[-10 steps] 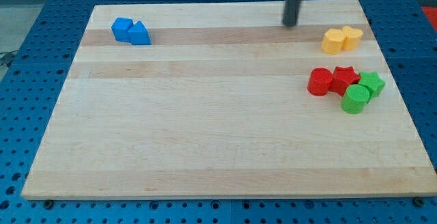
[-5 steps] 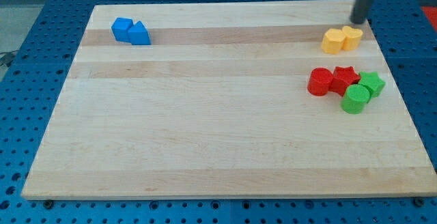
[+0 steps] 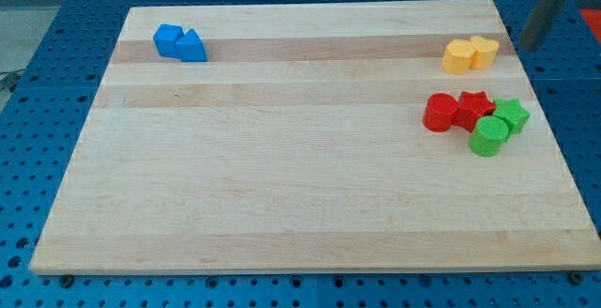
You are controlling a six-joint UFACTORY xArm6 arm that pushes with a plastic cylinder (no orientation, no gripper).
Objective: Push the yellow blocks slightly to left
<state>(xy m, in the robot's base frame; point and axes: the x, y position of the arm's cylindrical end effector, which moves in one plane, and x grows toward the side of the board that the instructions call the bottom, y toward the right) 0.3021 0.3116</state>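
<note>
Two yellow blocks sit touching near the board's top right corner: a hexagonal one (image 3: 458, 56) on the left and another (image 3: 485, 51) on its right, shape unclear. My tip (image 3: 528, 47) is the lower end of the dark rod, off the board's right edge. It stands to the right of the yellow blocks, apart from them.
A red cylinder (image 3: 439, 112), a red star (image 3: 474, 107), a green cylinder (image 3: 488, 136) and a green star (image 3: 512, 115) cluster below the yellow blocks. Two blue blocks (image 3: 180, 42) sit at the top left. The wooden board (image 3: 282, 158) lies on a blue pegboard.
My tip has moved right along the board's top, from left of the yellow blocks, past above them, to beyond the right edge. No block has moved.
</note>
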